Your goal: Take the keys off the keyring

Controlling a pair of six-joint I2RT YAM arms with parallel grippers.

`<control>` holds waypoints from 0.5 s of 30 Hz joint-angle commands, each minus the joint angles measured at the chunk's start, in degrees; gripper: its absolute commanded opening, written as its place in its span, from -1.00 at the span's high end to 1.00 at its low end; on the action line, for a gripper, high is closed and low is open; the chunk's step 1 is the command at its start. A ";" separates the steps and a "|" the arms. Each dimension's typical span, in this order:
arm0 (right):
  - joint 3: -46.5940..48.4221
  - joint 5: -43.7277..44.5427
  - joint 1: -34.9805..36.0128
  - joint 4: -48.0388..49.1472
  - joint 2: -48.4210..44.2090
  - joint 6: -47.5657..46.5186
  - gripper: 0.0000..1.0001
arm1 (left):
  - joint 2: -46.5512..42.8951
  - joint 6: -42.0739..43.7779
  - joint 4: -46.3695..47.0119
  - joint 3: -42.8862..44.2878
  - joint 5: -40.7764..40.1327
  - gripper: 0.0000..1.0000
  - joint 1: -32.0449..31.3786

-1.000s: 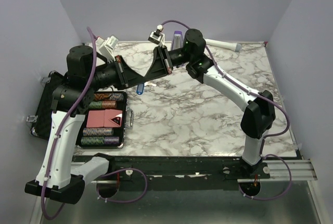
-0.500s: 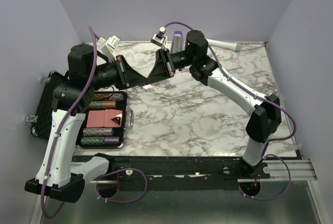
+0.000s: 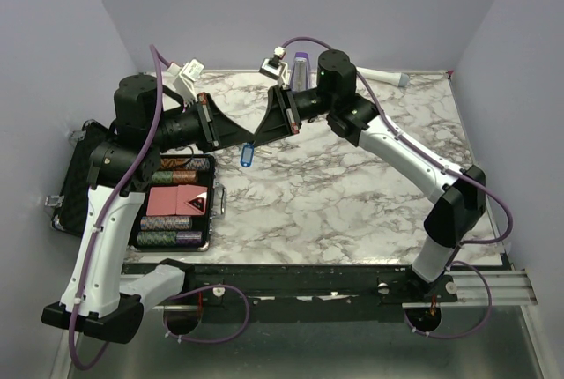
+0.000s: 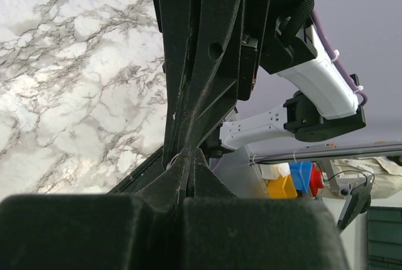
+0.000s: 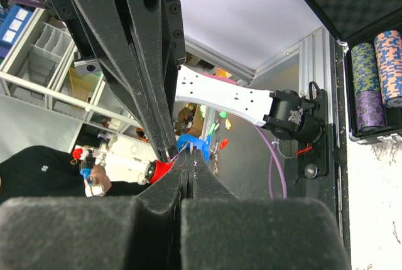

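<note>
My two grippers meet tip to tip above the back left of the marble table. The left gripper point(image 3: 244, 137) and the right gripper point(image 3: 255, 135) are both shut. The blue-headed key point(image 3: 246, 156) hangs just under the meeting tips. In the left wrist view my left gripper point(image 4: 186, 154) is closed, with a thin silvery loop of the keyring point(image 4: 170, 157) at its tip. In the right wrist view my right gripper point(image 5: 190, 153) is closed on a small silvery part, a thin wire of the keyring point(image 5: 178, 156) runs to the left fingers point(image 5: 157, 113), and a blue object in the room shows behind.
An open black case point(image 3: 77, 163) with poker chips point(image 3: 172, 240) and cards lies at the left table edge; its chips also show in the right wrist view point(image 5: 377, 75). A purple block point(image 3: 300, 65) and a white cylinder point(image 3: 382, 75) stand at the back edge.
The joined gripper tips have shifted slightly right, the right arm drawing back toward the right. The blue key was mostly hidden half a second ago and now hangs in view below the tips.
</note>
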 commanded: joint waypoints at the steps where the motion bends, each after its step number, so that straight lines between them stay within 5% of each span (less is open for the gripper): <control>1: 0.12 0.94 0.45 -2.15 -2.12 -1.85 0.99 | -1.11 -1.99 2.84 -1.54 2.93 1.00 0.59; 15: 1.01 1.90 0.54 -7.07 -3.61 -4.75 0.99 | -3.48 -5.42 7.94 -6.38 4.60 1.00 1.82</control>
